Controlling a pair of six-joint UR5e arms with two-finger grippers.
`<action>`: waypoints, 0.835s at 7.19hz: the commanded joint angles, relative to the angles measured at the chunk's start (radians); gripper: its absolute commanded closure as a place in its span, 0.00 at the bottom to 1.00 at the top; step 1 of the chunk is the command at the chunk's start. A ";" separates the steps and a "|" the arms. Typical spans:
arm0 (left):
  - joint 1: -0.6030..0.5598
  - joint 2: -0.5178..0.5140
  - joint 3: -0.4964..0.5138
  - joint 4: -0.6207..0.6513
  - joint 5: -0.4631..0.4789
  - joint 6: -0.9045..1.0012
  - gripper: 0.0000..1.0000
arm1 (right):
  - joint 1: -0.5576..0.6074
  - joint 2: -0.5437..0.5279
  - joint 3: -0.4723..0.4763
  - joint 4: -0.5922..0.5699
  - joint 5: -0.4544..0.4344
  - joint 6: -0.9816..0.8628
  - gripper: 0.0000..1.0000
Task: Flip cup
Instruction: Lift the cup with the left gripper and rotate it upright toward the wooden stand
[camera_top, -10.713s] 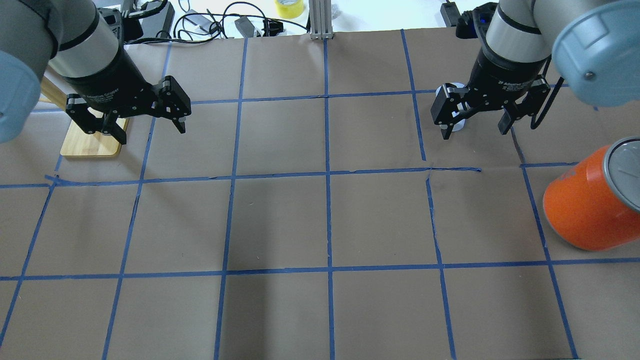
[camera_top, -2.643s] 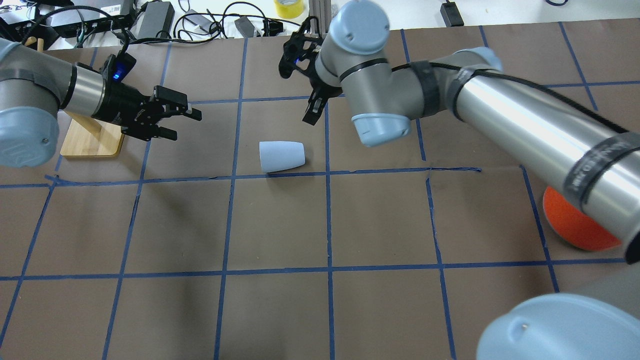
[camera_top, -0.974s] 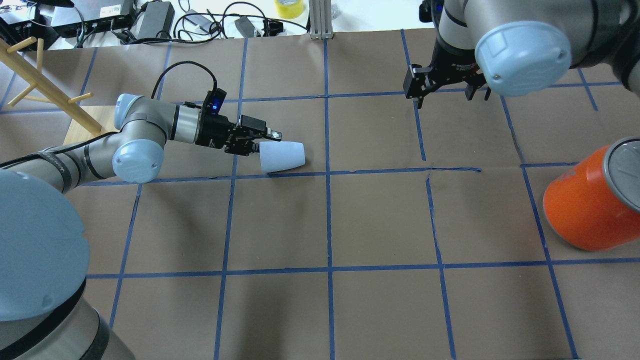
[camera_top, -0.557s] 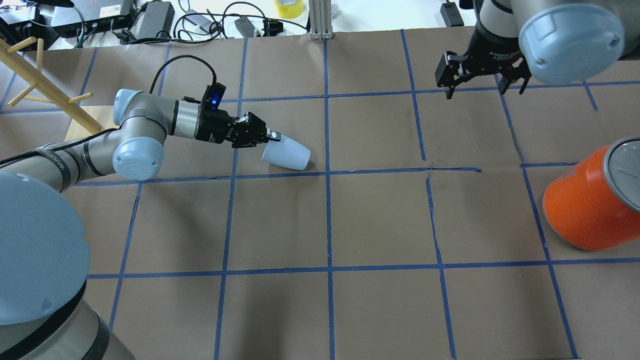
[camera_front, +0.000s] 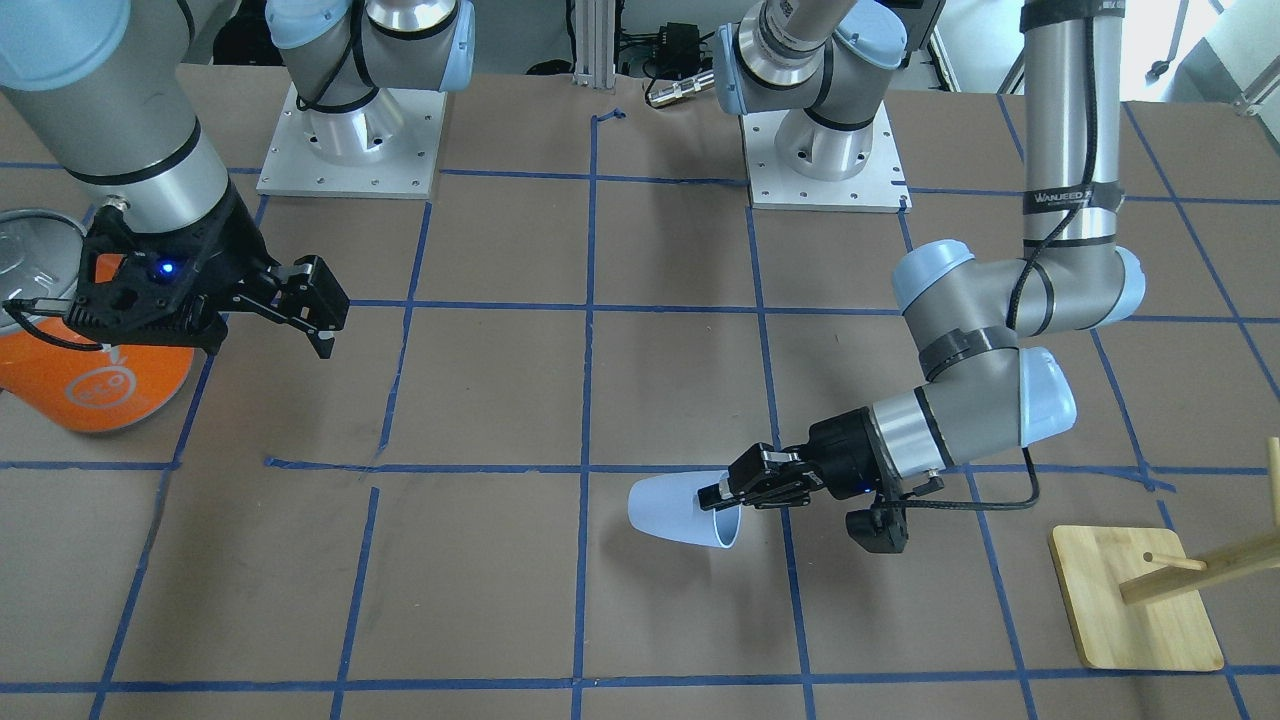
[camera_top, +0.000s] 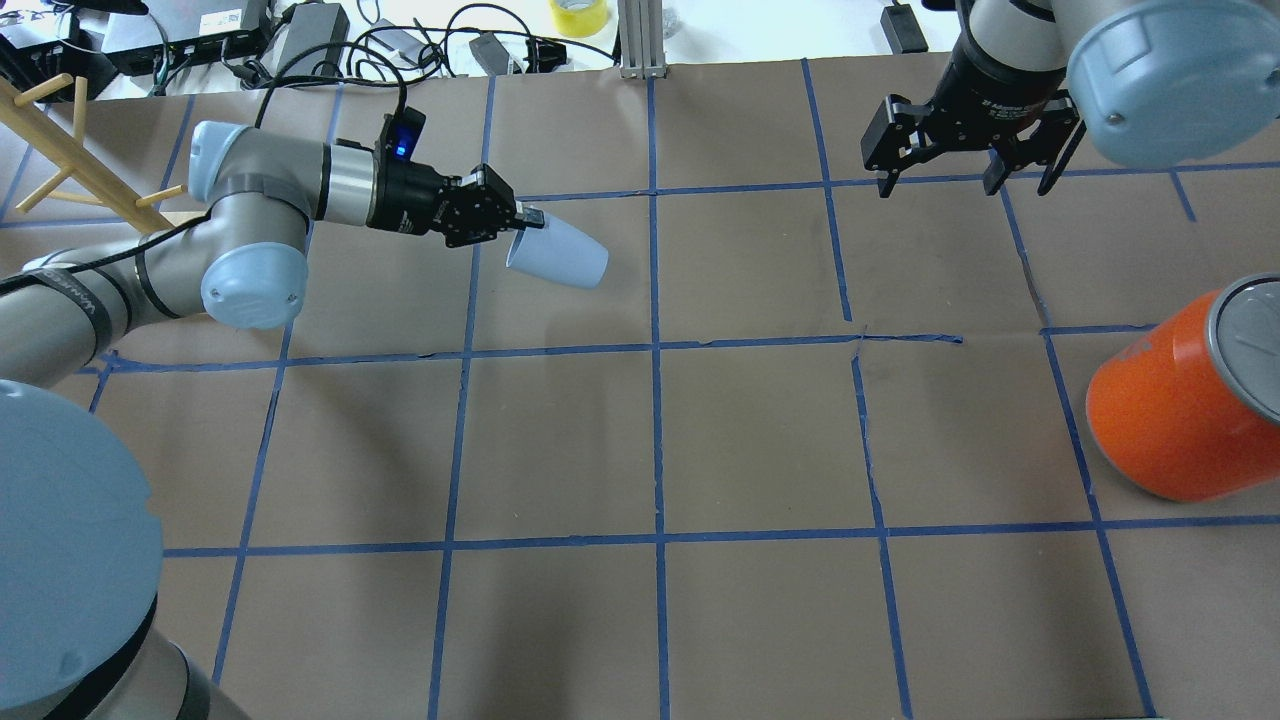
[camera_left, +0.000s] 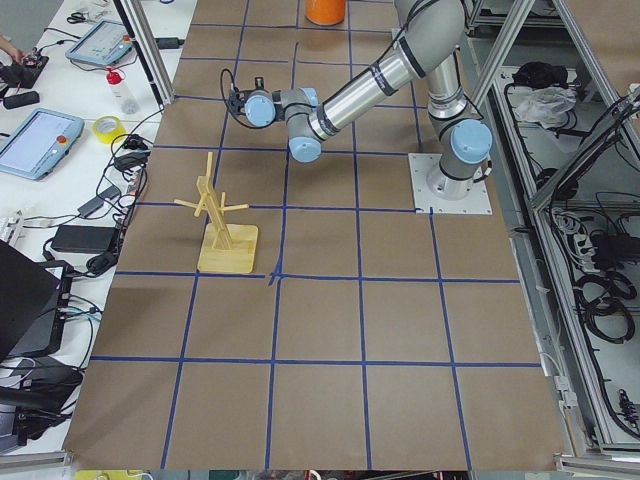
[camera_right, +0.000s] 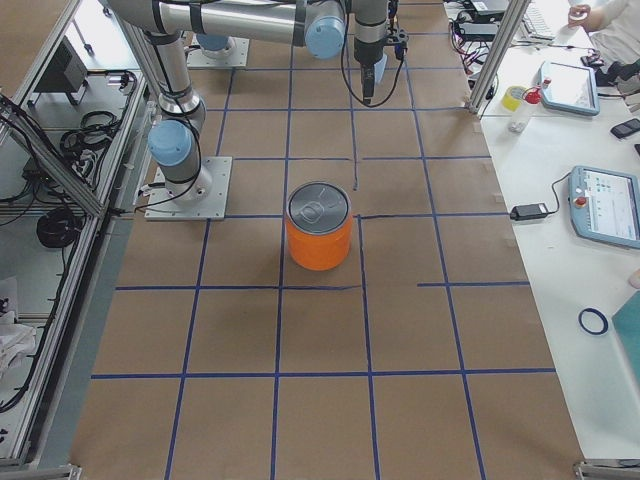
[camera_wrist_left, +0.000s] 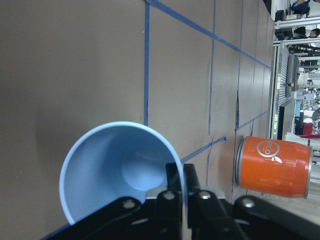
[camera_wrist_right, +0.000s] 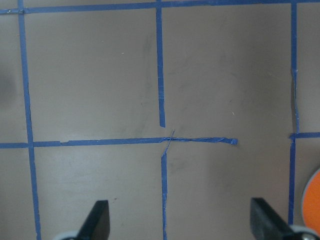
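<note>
Cup (camera_top: 560, 258) held at its rim by the left gripper (camera_top: 525, 218), over a table (camera_top: 760, 440) covered in brown paper and marked into squares with blue tape. The left arm reaches low across the table from the robot's left. Its gripper is clamped on the cup wall: in the left wrist view one finger (camera_wrist_left: 173, 182) lies inside the mouth and the other against the outside of the same wall section. The cup is tilted, with its open mouth turned towards the gripper and its closed base pointing away and slightly downward. In the front-facing view the cup (camera_front: 675, 510) appears just beside a blue tape line, with a soft shadow on the paper next to it. The base is clear of the paper.

Right gripper (camera_top: 938, 188), well apart from the cup, hangs over the far right part of the table with its fingers pointing down. The right wrist view shows both fingers (camera_wrist_right: 97, 220) spread wide with only taped paper between them, so this gripper (camera_wrist_right: 180, 225) holds nothing.

Orange can (camera_top: 1170, 410) with a silver lid stands at the robot's right side of the table, near the right arm. Wooden rack (camera_front: 1130, 600) on a flat bamboo base stands at the robot's left side, beyond the left arm's elbow.
</note>
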 joint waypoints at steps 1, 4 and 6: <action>-0.008 0.043 0.151 -0.033 0.319 -0.029 1.00 | 0.007 -0.020 0.013 0.015 0.010 0.000 0.00; -0.088 0.025 0.189 -0.012 0.969 0.174 1.00 | 0.005 -0.026 0.015 0.015 0.002 -0.002 0.00; -0.089 0.021 0.167 -0.001 1.023 0.222 1.00 | 0.005 -0.026 0.019 0.015 0.001 -0.013 0.00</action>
